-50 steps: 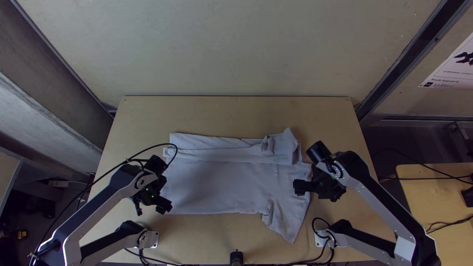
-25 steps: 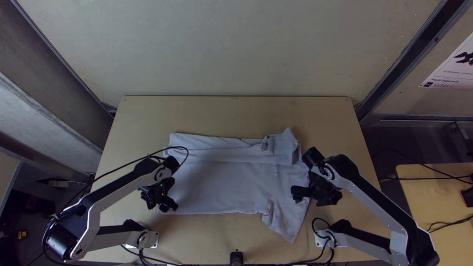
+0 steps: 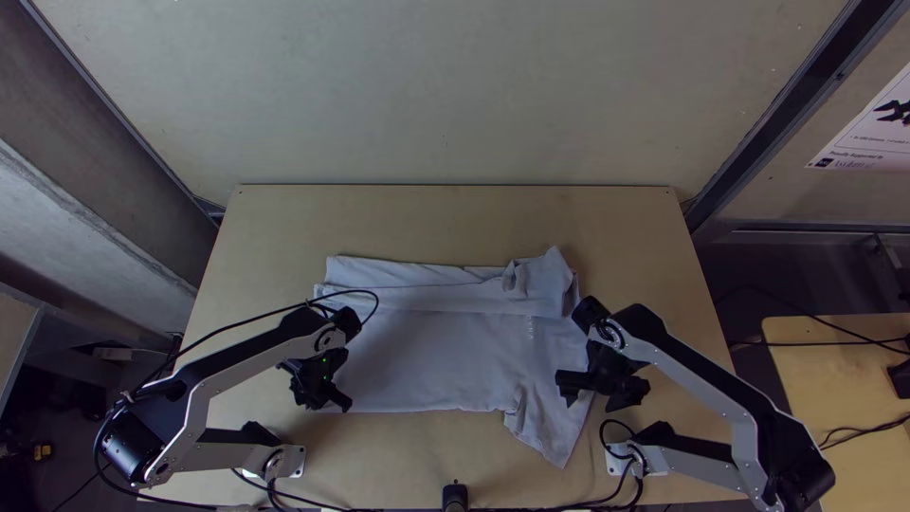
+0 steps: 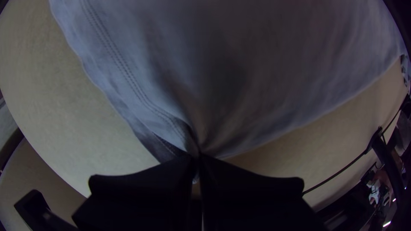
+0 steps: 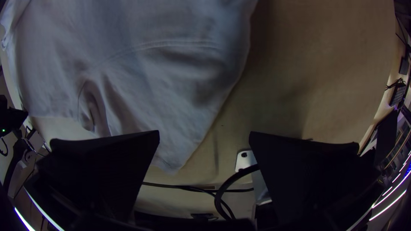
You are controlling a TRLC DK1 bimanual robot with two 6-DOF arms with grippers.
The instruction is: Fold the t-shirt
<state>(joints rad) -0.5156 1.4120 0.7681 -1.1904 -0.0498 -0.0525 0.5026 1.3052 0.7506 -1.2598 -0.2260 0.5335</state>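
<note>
Left gripper (image 4: 197, 161) pinched shut on hem corner of t-shirt (image 3: 436, 356); cloth spreads from it to under right gripper (image 5: 204, 134), which gapes beside sleeve (image 5: 171, 143). Second long fold starting, looks like; right should grip sleeve side next.

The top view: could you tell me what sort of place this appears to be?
Probably a robotics lab: a left arm and a right arm stand at a wooden table, and a printed sheet hangs nearby.
</note>
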